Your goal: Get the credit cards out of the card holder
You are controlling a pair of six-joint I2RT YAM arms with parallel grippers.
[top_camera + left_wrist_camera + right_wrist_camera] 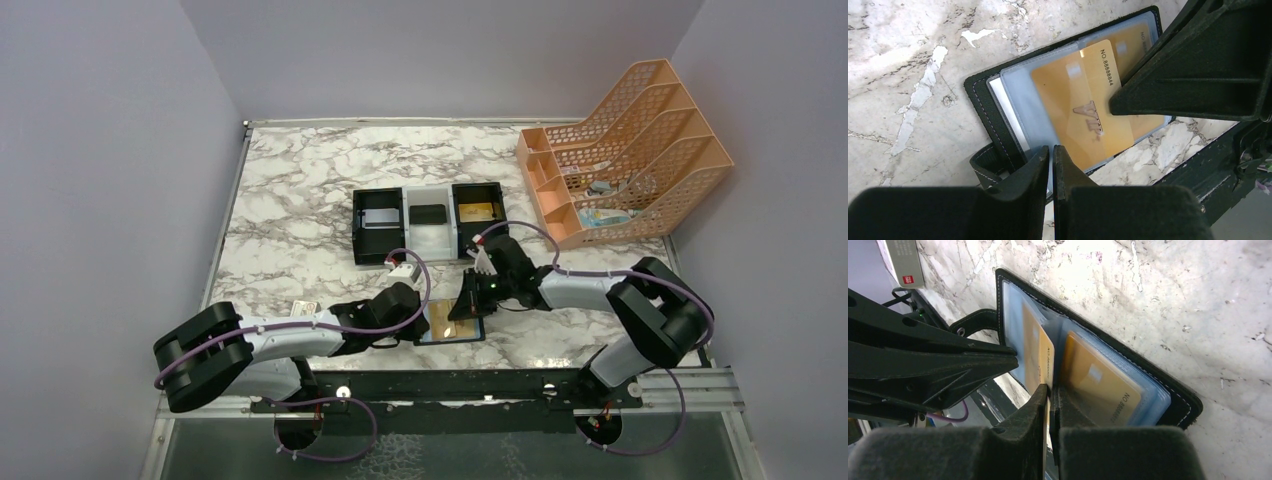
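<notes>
The black card holder (470, 334) lies open near the table's front edge, its bluish clear pockets (1148, 397) facing up. A gold-tan credit card (1040, 357) stands partly out of a pocket, and my right gripper (1049, 390) is shut on its edge. Another gold card (1100, 385) stays inside the neighbouring pocket. In the left wrist view the gripped card (1083, 100) shows "VIP" print. My left gripper (1052, 150) is shut on the holder's near sleeve edge, next to the side tab (985, 167). The two grippers (425, 318) (468, 305) meet over the holder.
A black-white-black tray (407, 203) sits mid-table with a silver card (380, 218), a dark item (429, 214) and a gold card (476, 211) in its compartments. An orange file rack (620, 160) stands at the back right. The black front rail (450, 385) runs just in front of the holder.
</notes>
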